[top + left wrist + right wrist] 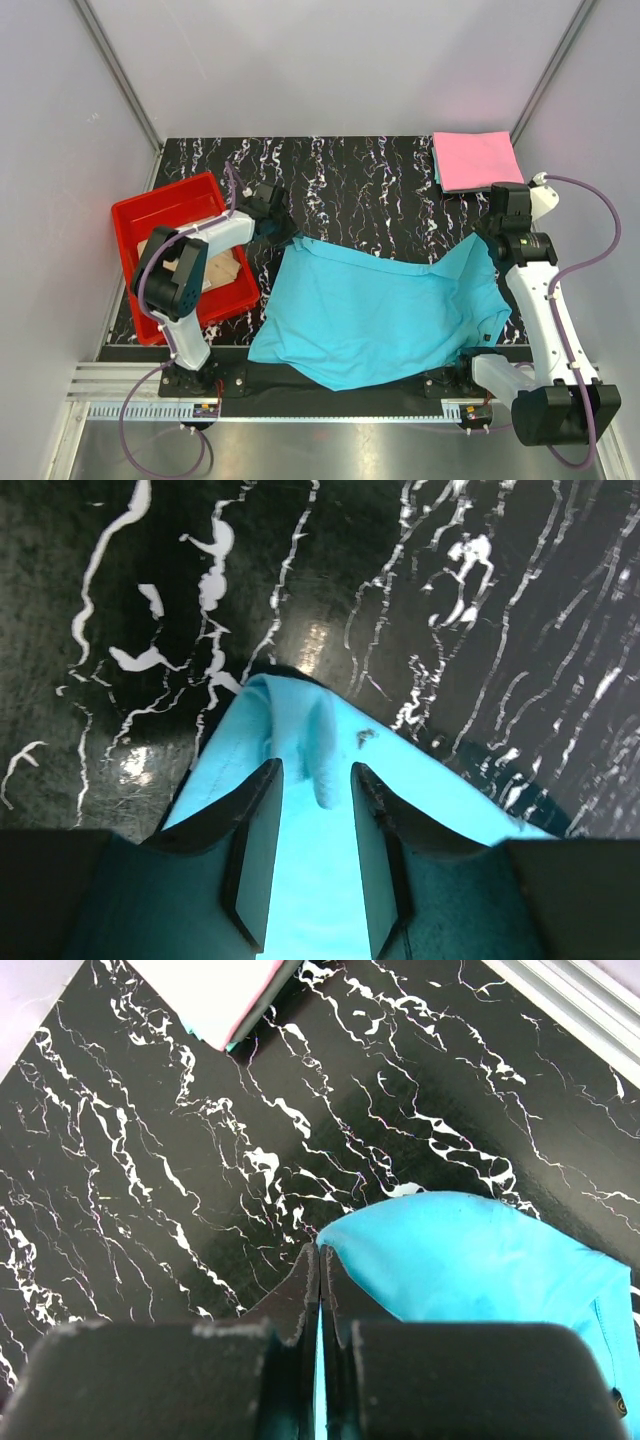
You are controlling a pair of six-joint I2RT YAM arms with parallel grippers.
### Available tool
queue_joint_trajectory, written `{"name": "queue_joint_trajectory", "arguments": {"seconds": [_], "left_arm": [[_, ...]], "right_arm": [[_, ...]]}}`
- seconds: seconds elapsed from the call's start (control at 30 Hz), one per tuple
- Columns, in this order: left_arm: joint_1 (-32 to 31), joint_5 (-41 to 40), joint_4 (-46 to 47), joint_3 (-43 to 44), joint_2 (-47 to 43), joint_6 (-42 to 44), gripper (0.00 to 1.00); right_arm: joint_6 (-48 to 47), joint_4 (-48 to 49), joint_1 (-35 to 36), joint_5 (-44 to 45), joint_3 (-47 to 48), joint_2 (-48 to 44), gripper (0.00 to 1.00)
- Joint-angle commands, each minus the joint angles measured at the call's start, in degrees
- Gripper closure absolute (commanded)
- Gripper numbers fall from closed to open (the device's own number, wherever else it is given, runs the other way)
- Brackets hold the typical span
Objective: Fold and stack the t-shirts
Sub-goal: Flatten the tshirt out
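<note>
R tool (319,1260) tight on turquoise t-shirt (380,310) edge; L tool (317,775) agape astride its corner

Plain turquoise-blue cloth t-shirt (380,310); plain folded pink cloth t-shirt (476,160) with a turquoise edge showing beneath it; tan-beige cloth shirt (226,269) inside the bright red plastic tray (165,193); black tabletop (370,190) with white, marble-like veining.

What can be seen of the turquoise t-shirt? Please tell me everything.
The turquoise t-shirt is plain soft cloth, lying mostly spread but wrinkled on the black marbled table, reaching its near edge. The right gripper has its fingers shut on one far corner; the left gripper has its fingers apart around a raised fold at the other far corner.
</note>
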Motion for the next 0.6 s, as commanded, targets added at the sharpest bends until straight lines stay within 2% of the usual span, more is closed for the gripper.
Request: {"name": "queue_joint_trajectory", "arguments": {"seconds": [0.0, 0.13, 0.57], "left_arm": [[-0.91, -6.07, -1.94, 2.19, 0.09, -0.82, 0.62], [-0.91, -7.15, -1.59, 1.23, -0.35, -1.61, 0.68], [-2.22, -6.36, -3.26, 3.34, 2.11, -2.22, 0.68]], "right_arm": [[-0.20, 2.73, -0.31, -0.53, -0.09, -0.66, 1.00], [-0.56, 2.90, -0.14, -0.53, 0.17, -0.40, 1.00], [-0.12, 3.08, -0.22, -0.97, 0.52, 0.65, 1.00]]}}
